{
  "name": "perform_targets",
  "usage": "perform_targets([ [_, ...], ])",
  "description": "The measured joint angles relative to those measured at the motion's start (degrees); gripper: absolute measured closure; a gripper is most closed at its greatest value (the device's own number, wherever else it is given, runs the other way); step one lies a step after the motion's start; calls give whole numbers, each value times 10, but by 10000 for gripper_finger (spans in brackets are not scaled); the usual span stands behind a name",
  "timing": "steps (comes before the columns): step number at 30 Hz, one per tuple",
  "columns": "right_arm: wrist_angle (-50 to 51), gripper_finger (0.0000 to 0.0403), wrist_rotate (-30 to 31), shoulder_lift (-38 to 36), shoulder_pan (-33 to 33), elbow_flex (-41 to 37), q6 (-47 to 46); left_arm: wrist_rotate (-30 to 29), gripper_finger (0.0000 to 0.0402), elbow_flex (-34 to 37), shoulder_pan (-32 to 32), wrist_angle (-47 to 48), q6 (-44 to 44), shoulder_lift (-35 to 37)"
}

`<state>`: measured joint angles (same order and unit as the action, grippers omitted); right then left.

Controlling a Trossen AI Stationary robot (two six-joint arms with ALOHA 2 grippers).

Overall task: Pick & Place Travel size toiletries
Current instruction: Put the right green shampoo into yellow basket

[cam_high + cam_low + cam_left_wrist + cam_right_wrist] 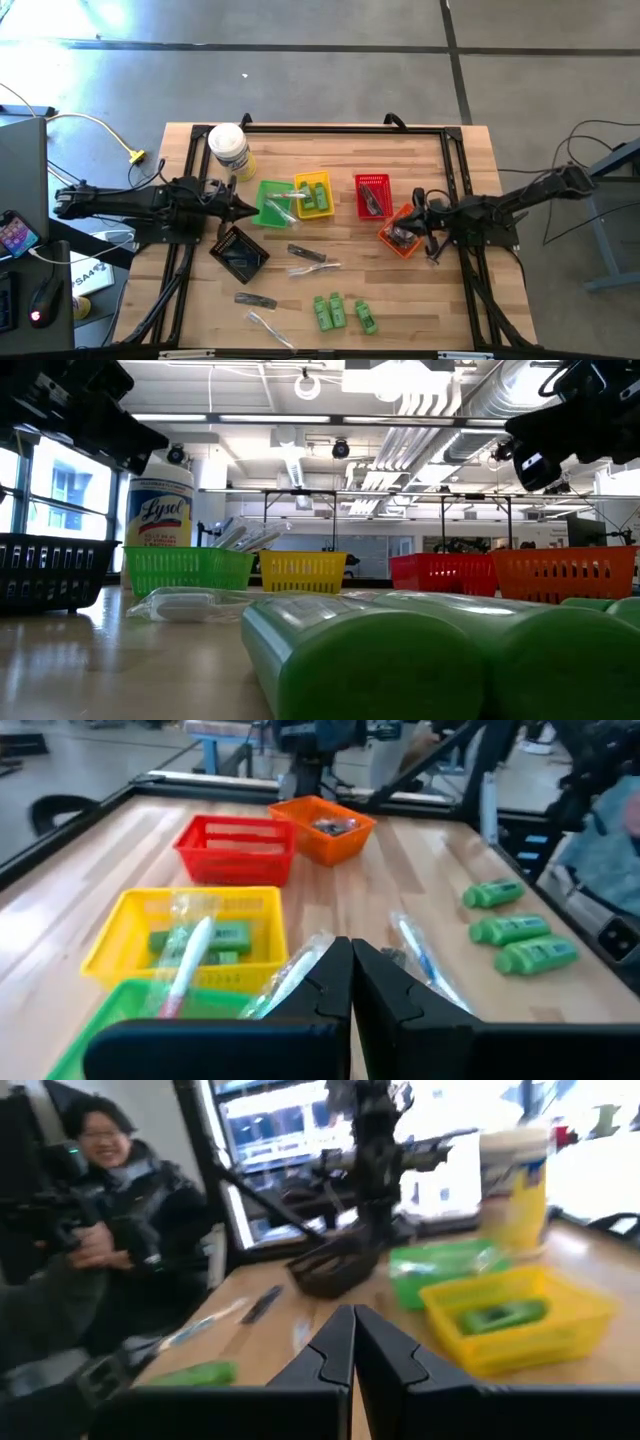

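Note:
Three bright green bottles (340, 312) lie near the table's near edge, big in the low view (400, 655). Black sticks (306, 253) (255, 300) and clear-wrapped sticks (315, 268) (268, 325) lie on the wood. The yellow basket (313, 196) holds two green bottles (225, 938), and a wrapped stick (190, 960) leans across the green basket (270, 202). My left gripper (246, 208) is shut beside the green basket's left side (352, 970). My right gripper (420, 216) hovers shut over the orange basket (400, 236) (353, 1338).
A red basket (372, 195) stands between the yellow and orange ones, and a black basket (238, 252) sits near my left gripper. The white Lysol jar (228, 148) stands at the far left. A black frame rims the table. A person (90, 1230) is at the table's near side.

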<state>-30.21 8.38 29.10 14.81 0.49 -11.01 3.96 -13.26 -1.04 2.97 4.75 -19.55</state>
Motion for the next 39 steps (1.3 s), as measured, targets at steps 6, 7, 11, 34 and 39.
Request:
perform_targets([
  [6, 8, 401, -59, 1, -13, 0, -82, 45, 401, 0, 0, -51, -60, -12],
  [7, 12, 401, -60, 2, -12, 0, -84, 45, 401, 0, 0, -48, -64, -12],
  [11, 16, 401, -36, 4, 0, 0, -65, 45, 401, 0, 0, -45, -50, -14],
  [34, -38, 401, 125, 116, 81, -1, -4, 31, 401, 0, 0, -117, -30, -180],
  [39, -53, 401, 125, 137, 82, -1, -12, 29, 401, 0, 8, -177, -33, -268],
])
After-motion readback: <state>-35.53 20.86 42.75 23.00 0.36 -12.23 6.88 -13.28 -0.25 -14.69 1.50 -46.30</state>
